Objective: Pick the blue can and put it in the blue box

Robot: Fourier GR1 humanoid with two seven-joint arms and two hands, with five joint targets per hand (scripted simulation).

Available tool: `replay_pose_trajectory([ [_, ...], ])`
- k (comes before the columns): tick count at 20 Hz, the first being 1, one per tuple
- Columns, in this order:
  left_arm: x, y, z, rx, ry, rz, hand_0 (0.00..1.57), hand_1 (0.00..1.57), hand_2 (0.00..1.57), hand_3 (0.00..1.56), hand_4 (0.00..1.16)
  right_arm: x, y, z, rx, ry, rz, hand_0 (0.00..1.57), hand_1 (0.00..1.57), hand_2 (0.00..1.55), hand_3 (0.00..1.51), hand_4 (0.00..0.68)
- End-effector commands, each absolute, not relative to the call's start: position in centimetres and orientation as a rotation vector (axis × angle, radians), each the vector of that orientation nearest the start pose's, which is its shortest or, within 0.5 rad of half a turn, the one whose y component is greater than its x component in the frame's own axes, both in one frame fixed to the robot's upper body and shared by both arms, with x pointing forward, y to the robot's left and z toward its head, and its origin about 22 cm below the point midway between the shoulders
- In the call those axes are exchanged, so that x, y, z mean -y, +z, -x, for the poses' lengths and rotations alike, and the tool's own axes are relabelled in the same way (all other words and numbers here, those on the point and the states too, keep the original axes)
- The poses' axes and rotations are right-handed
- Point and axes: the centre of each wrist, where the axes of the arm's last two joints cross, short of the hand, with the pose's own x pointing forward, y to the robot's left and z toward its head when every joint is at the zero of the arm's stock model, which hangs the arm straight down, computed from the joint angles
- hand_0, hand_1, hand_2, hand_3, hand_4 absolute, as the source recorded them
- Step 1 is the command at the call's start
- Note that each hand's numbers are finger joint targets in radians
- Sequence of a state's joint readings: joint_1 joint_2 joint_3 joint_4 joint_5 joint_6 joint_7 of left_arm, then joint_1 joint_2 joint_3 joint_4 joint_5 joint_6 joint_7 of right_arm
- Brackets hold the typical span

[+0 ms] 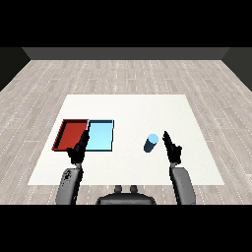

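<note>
A: Where's the blue can (151, 143)?

B: On the tabletop (128, 106), just left of my right hand (172, 147), well right of the blue tray (101, 136). Fingers straight, holding nothing; left hand (77, 151) likewise.

A: Risk?

B: I could nudge the can over while closing, or drop it in the red tray (72, 134).

1. We count one blue can (151, 143), standing toward the right edge of the worktop (128, 106).
2. We count two trays near the worktop's left edge: one red tray (72, 134) and one light blue tray (100, 136), side by side.
3. We count two hands: one left hand (77, 150) and one right hand (172, 148).
</note>
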State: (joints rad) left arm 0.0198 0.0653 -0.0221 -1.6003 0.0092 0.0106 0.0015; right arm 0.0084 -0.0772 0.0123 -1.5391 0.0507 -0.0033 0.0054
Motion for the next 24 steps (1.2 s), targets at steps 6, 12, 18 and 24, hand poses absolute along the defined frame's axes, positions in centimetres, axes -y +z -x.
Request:
replay_pose_trajectory([
  [6, -25.2, 0.2, -24.4, 1.601, -0.084, -0.108, 0.00, 0.00, 0.00, 0.00, 0.00, 24.8, -1.7, -24.8, 1.567, 0.109, 0.097, 0.00, 0.00, 0.00, 0.00, 0.000],
  [12, -23.8, 1.1, -24.1, 1.929, -0.003, 0.076, 0.00, 0.00, 0.00, 0.00, 0.00, 24.2, 0.5, -23.3, 1.804, 0.037, -0.168, 0.00, 0.00, 0.00, 0.00, 0.000],
  [18, -25.3, 2.3, -24.8, 1.926, -0.026, 0.085, 0.00, 0.00, 0.00, 0.00, 0.00, 23.6, -0.5, -24.8, 1.832, 0.044, -0.152, 0.00, 0.00, 0.00, 0.00, 0.000],
  [24, -26.8, 0.5, -24.3, 1.927, -0.012, 0.072, 0.00, 0.00, 0.00, 0.00, 0.00, 24.7, 0.1, -26.8, 1.792, -0.007, -0.136, 0.00, 0.00, 0.00, 0.00, 0.000],
])
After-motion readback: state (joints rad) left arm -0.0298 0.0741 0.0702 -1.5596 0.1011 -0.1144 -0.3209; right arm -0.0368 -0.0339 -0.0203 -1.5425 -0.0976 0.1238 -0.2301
